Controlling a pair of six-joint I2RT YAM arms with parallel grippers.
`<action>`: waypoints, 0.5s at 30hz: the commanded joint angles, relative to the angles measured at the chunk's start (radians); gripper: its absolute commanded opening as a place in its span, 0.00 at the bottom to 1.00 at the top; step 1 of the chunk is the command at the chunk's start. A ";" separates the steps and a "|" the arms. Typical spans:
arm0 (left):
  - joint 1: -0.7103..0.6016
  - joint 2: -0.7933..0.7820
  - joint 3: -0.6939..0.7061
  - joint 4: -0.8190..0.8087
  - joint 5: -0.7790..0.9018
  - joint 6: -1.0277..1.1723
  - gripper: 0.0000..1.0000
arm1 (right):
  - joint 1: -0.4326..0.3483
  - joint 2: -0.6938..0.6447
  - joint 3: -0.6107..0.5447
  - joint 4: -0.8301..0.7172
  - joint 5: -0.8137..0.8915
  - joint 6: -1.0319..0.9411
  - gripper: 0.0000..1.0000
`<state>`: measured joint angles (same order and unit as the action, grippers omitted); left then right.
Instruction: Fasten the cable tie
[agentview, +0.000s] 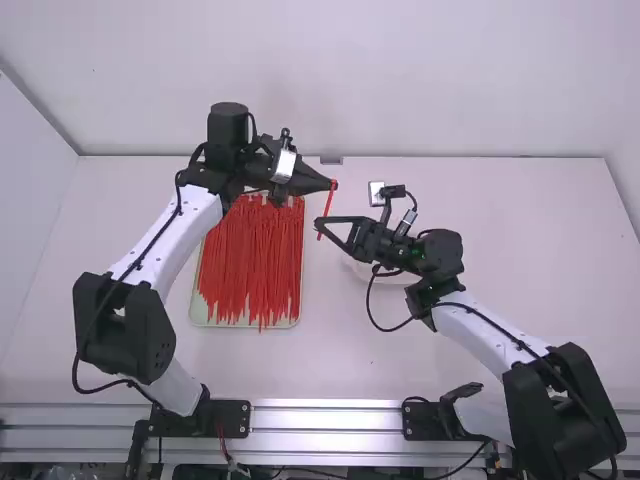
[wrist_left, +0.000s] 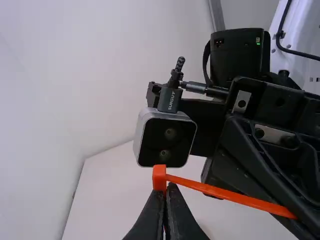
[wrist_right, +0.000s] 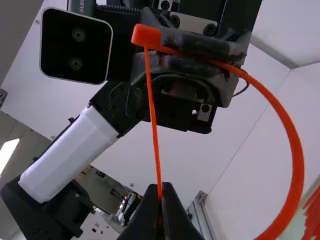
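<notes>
Cable tie (wrist_right: 146, 35) head gripped by left jaws, strap by right jaws, right wrist view adds possibly looped band

Cable tie (wrist_right: 154, 125): orange-red plastic, smooth, faint sheen, flexible along the strap. Left pincer (wrist_left: 164, 192) and right pincer (wrist_right: 161, 194), each closed on it: black plastic fingers, smooth, semi-matt, with dull highlights along the edges. Left arm (agentview: 165, 245): white shell of hard plastic, lightly glossy; joints black and matt. Camera (wrist_left: 165, 140): silvery casing with a satin, metal-like finish and a glossy black front panel. Worktop (agentview: 520, 230): white, matt, smooth. Spare ties (agentview: 250, 260): the same red plastic. Tray (agentview: 196, 312): pale and smooth; material cannot be told. Rail (agentview: 330, 415): bare grey metal, satin finish.
</notes>
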<state>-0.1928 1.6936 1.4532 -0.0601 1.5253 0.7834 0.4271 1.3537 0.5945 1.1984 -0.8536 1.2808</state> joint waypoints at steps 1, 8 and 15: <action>-0.004 0.008 0.012 -0.010 0.045 0.024 0.02 | -0.004 -0.001 0.034 0.026 0.021 0.005 0.00; -0.003 0.008 0.012 -0.046 0.045 0.055 0.02 | -0.004 -0.001 0.048 0.047 0.029 0.017 0.00; -0.003 0.008 0.012 -0.074 0.045 0.078 0.02 | -0.023 -0.001 0.061 0.046 0.040 0.022 0.00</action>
<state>-0.1928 1.6932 1.4532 -0.1280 1.5261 0.8345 0.4206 1.3537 0.6220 1.2358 -0.8272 1.2957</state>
